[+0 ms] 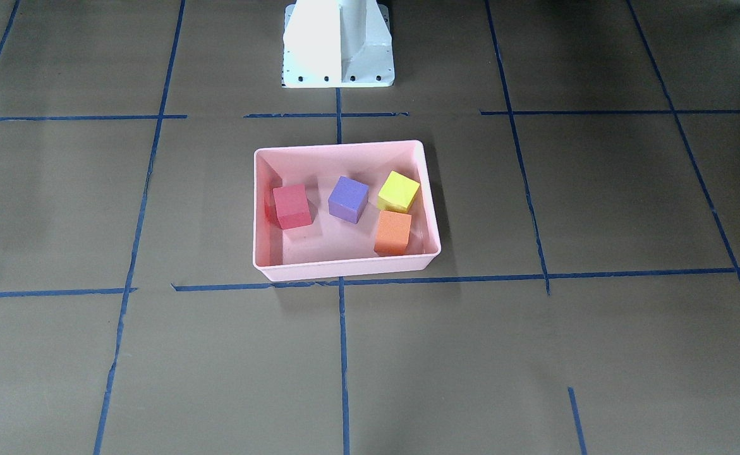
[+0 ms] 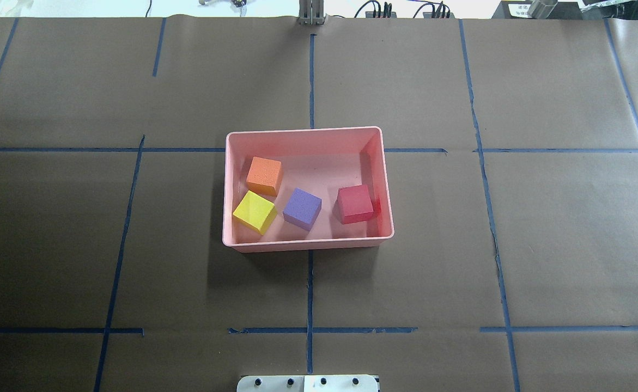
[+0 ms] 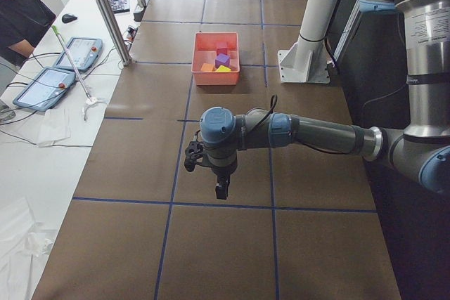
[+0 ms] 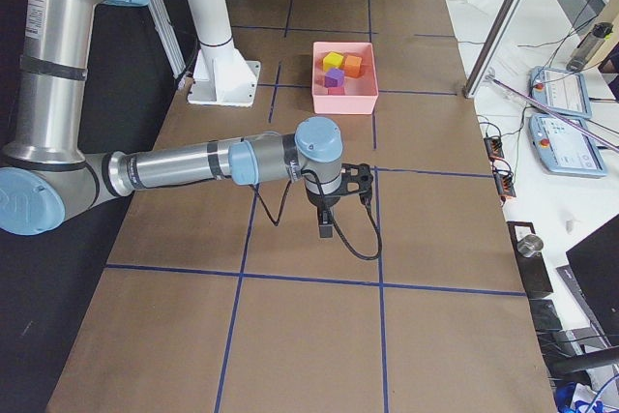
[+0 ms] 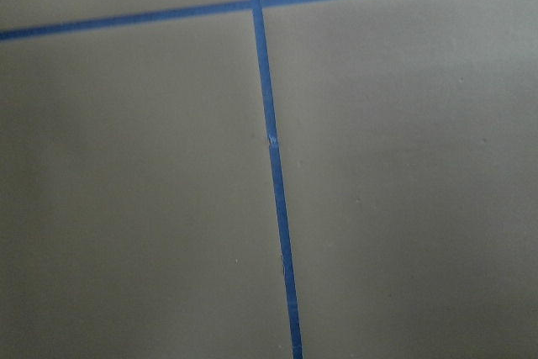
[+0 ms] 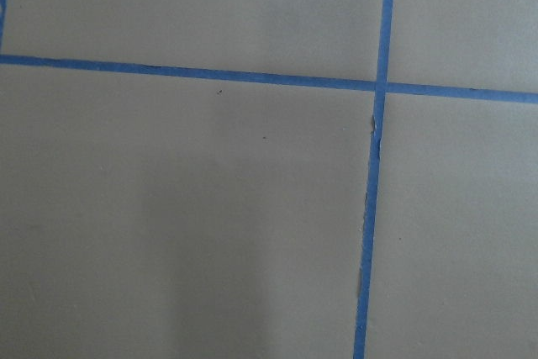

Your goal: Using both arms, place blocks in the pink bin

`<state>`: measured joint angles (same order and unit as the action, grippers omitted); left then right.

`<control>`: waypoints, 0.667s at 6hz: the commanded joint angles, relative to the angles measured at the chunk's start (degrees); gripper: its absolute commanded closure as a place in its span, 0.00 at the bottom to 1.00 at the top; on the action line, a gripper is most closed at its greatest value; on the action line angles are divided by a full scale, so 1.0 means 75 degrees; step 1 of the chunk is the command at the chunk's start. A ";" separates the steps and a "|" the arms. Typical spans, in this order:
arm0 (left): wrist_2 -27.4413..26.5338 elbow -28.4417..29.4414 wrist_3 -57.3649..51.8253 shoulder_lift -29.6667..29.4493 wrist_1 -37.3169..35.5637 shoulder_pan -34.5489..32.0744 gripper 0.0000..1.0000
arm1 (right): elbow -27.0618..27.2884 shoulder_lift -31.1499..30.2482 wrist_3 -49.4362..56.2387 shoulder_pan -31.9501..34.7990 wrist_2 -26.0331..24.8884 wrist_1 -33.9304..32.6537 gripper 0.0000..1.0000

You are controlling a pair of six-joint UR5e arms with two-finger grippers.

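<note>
— Pink bin (image 2: 302, 130) sits mid-table, in front of the white pedestal (image 1: 338, 44), and all four blocks are inside it: red block (image 2: 355, 203) just beside one end wall, purple block (image 2: 302, 207) in the middle, yellow-green block (image 2: 254, 212) and orange block (image 2: 265, 176) close together at the other end.

— So the job looks done. What could spoil it?

— Mostly the arms. The left gripper (image 3: 221, 189) and right gripper (image 4: 327, 229) both hang fingers-down over bare brown paper, well apart from the bin, one toward each end of the table (image 2: 515, 245).

— Open or closed?

— I cannot tell. Only the side cameras catch them, too small to judge, and the wrist views show nothing but paper and blue tape (image 5: 273, 166). Neither appears to carry a cube, since all four are accounted for.

— And the risk?

— A needless extra reach. The bin is shallow and probably light, so I judge that a finger clipping its rim could slide or tip it, and foam cubes would hop out easily. The red one, hugging its wall, seems likeliest to go.

— Anything else?

— A black cable (image 4: 363, 239) loops low below the right wrist. If that arm sweeps across the bin, I suspect the loop could drag it.
</note>
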<state>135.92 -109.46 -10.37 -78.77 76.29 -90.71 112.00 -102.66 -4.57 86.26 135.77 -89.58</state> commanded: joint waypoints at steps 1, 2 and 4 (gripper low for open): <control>0.0018 0.0028 -0.0012 -0.0102 0.0024 0.0013 0.00 | -0.0004 -0.0431 0.0442 -0.0006 -0.0021 -0.0020 0.00; 0.0006 0.0051 0.0057 -0.0138 -0.0011 0.0013 0.00 | 0.0019 -0.0561 0.0572 0.0006 0.0038 -0.0020 0.00; -0.0064 -0.0030 0.0058 -0.0279 -0.0175 -0.0022 0.00 | 0.0020 -0.0667 0.0574 0.0052 0.0154 -0.0020 0.00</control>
<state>135.60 -109.33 -9.97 -80.83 75.30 -90.74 112.10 -107.07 -0.37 86.43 136.31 -89.74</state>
